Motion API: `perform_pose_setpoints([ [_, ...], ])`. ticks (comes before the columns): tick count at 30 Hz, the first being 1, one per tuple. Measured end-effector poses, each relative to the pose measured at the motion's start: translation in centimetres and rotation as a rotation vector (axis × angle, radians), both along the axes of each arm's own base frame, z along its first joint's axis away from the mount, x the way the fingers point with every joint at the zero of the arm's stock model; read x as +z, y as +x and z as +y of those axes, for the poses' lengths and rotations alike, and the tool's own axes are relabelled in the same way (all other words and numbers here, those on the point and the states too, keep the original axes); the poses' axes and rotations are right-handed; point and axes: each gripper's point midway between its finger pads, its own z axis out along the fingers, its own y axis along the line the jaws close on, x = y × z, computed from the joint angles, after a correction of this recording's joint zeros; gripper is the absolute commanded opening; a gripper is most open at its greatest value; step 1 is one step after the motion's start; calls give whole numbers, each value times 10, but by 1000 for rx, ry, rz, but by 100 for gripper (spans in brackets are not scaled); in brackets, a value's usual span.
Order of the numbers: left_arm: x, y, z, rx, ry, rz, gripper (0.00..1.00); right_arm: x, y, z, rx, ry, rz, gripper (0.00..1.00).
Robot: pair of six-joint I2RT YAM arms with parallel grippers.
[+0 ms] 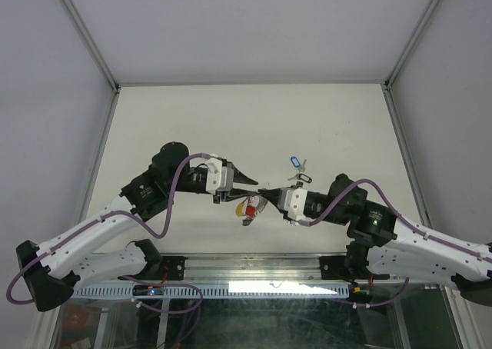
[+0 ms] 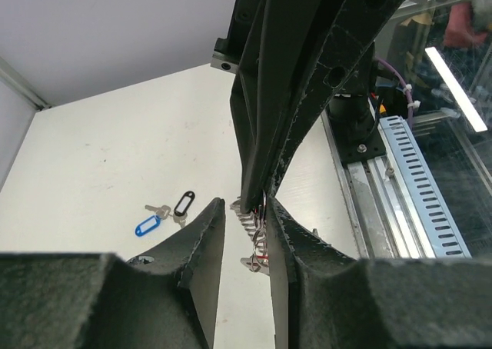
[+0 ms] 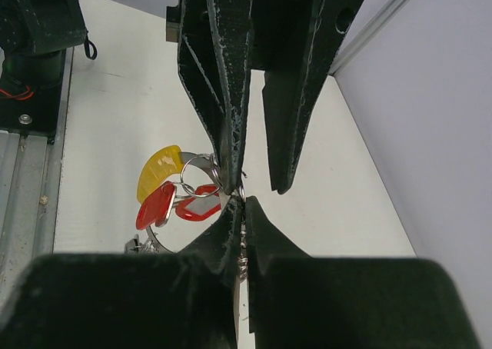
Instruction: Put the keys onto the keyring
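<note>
Right pincer (image 3: 240, 207), pressed together, pinches the ribbed silvery metal keyring (image 3: 201, 162) so red- and yellow-tagged keys (image 3: 157, 203) hang free. Left pincer (image 2: 246, 212), spread, straddles it, perhaps steadying.

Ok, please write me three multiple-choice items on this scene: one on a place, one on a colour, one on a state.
1. Where do the blue-tag key and the black-tag key lie?
A. in a bowl
B. loose on the table, away from both grippers
C. on the floor

2. Which tag colours hang at the keyring?
A. blue and black
B. green and white
C. yellow and red

3. How does the right gripper stand?
A. shut on the keyring
B. wide open, holding nothing
C. lying flat on the table

Key:
1 B: both keys rest side by side on the white table.
2 C: a yellow tag and red tags dangle beside the ring.
3 A: its fingertips meet on the ring with no gap.
</note>
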Motion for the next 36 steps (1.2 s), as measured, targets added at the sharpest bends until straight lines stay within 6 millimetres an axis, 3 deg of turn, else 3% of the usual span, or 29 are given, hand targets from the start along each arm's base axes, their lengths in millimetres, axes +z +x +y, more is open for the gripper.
perform_pose_setpoints([
  [2, -2, 1, -1, -1, 7, 4, 21, 0, 0, 0, 0, 0, 0, 0],
  [7, -1, 0, -1, -5, 11, 4, 0, 1, 2, -1, -12, 1, -2, 0],
  [13, -3, 0, 0, -8, 26, 8, 0, 1, 3, -1, -17, 1, -2, 1],
  [22, -7, 0, 1, -4, 50, 2, 0, 4, 1, -3, -13, 17, 5, 22],
  [36, -10, -1, 3, -6, 61, 5, 0, 9, -1, -7, -15, 38, 11, 25],
])
